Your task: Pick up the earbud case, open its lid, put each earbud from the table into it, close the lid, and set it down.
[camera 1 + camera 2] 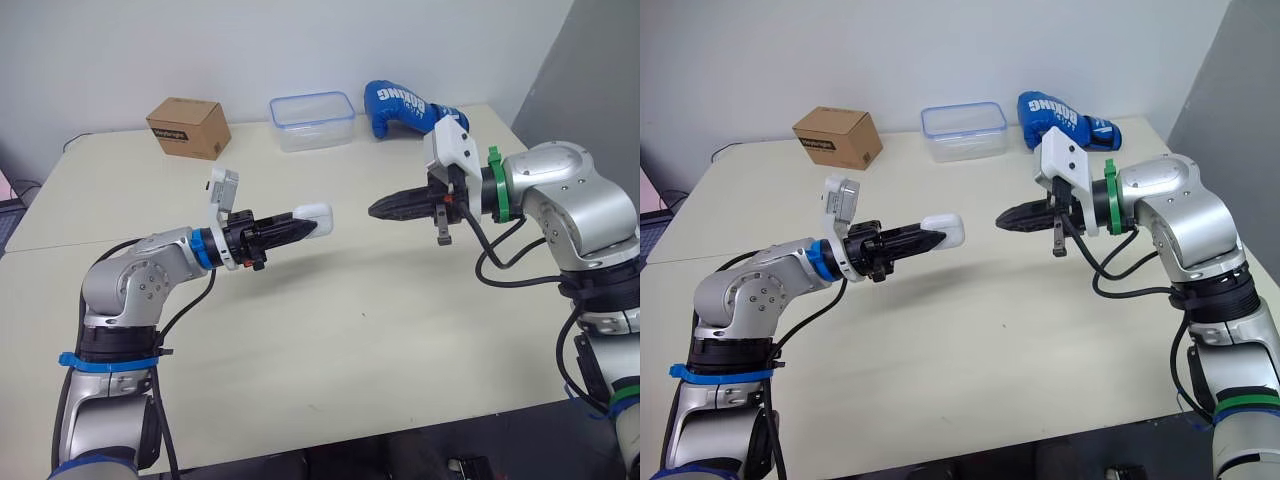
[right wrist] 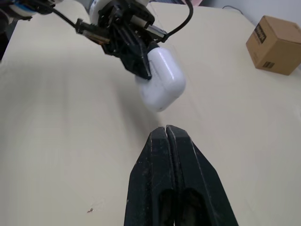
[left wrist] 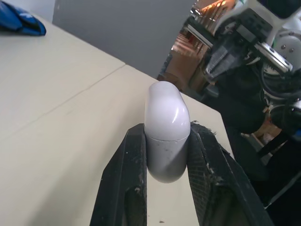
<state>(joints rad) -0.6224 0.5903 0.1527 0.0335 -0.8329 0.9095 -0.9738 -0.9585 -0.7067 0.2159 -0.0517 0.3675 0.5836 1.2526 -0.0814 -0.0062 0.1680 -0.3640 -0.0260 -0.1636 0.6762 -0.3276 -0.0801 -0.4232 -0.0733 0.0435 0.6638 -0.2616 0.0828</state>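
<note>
While the left gripper [image 1: 298, 229] pinches the case [image 1: 313, 217] by its lower half, clear above the desk [image 1: 350, 330], the lid is shut, and the step in hand looks to be opening it. This gripper's fingers [image 3: 127, 179] clamp narrow on the case's two flanks. The seam appears to sit just at their tips, so the rounded lid end juts free toward the right gripper [image 1: 378, 210]. That one hangs near the case but apart from it, its fingers [image 2: 155, 179] pressed together into one point aimed roughly at the lid.

To do it well, I'd judge the closed point should work as a wedge. It should come in at the seam on the side away from the hinge, then lever the lid up and over rather than push straight on. Which side carries the hinge I cannot tell. A straight push would likely slide the smooth, glossy shell back through the holding fingers or twist it, since only the lower half is gripped. The left arm should brace firm and perhaps turn the seam to face the point. At the far edge the box [image 1: 188, 127], tub [image 1: 312, 120] and glove [image 1: 410, 107] sit well out of the way.
</note>
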